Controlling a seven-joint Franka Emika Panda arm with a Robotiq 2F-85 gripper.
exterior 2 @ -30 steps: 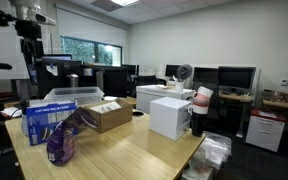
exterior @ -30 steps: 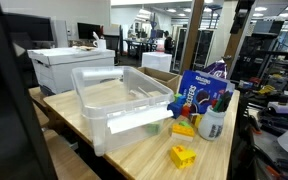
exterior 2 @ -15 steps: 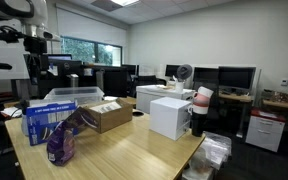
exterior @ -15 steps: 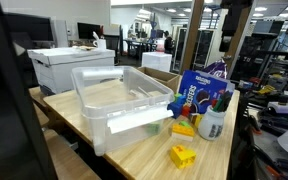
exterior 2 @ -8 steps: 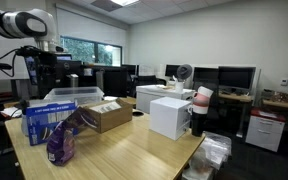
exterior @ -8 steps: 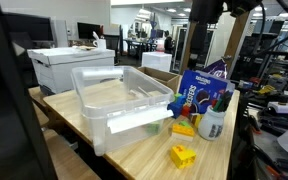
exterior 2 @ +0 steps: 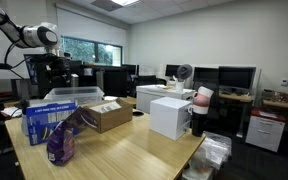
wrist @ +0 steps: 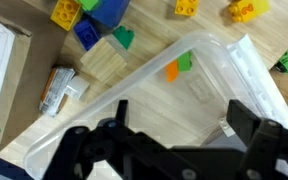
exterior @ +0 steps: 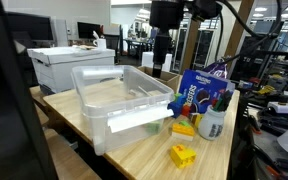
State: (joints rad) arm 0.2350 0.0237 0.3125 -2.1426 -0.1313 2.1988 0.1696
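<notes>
Gripper (wrist: 179,150) spread wide, empty, hanging above one clear bin (wrist: 199,105) on surface (wrist: 154,35); bin held two small blocks: one orange block (wrist: 171,71), one green block (wrist: 184,62), touching; one cardboard box (wrist: 4,70) beside bin.

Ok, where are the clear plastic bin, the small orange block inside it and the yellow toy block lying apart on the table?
clear plastic bin (exterior: 124,125), an exterior view, front wall.
small orange block (wrist: 171,71), wrist view, its middle.
yellow toy block (exterior: 182,156), an exterior view, its top.
</notes>
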